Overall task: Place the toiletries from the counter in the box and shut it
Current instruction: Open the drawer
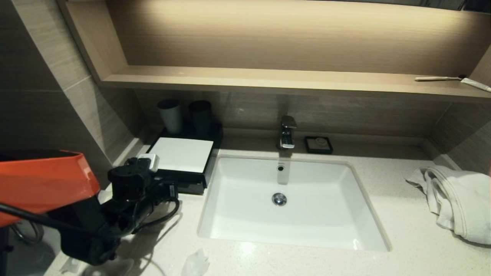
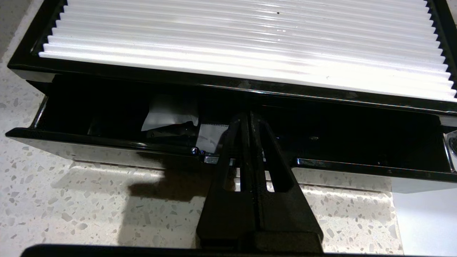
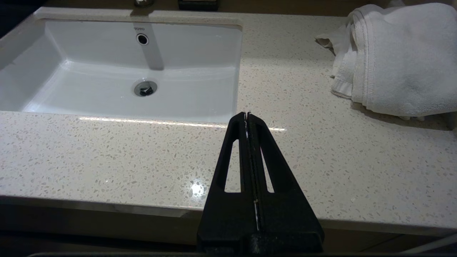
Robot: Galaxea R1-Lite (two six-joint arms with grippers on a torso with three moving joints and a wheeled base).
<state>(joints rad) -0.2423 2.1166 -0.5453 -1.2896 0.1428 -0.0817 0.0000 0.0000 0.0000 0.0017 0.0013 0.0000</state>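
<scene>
Black box (image 2: pixel 246 89) with ribbed white top; speckled off-white counter (image 2: pixel 89 210).

A bathroom nook with walls (image 1: pixel 46 96) clad in grey-brown wood-grain panels. A light wooden shelf (image 1: pixel 268 80) runs across the back, its recess washed in warm light from above. Below it a chrome tap (image 1: pixel 287 132) stands over a white rectangular sink (image 1: pixel 245 214) with a round metal drain (image 1: pixel 279 199). Two dark cups (image 1: pixel 186 115) stand in the back left corner. A crumpled white towel (image 1: pixel 456 199) lies at the far right.
</scene>
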